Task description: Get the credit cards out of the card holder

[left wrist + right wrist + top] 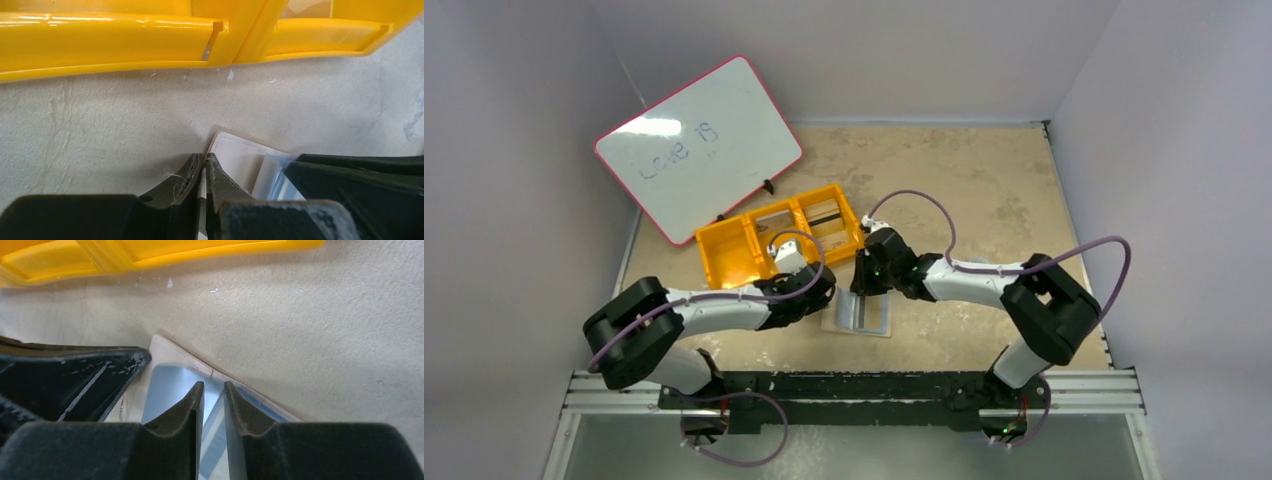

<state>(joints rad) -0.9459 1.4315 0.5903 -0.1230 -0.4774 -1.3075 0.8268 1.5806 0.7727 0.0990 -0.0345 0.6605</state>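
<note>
Blocking card holder (870, 318) (mostly hidden): both end effectors (204, 163).

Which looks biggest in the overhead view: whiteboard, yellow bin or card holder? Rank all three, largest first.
1. whiteboard
2. yellow bin
3. card holder, partly hidden, but clearly the smallest

Open card holder (861, 316), flat, light-blue panels up
</note>
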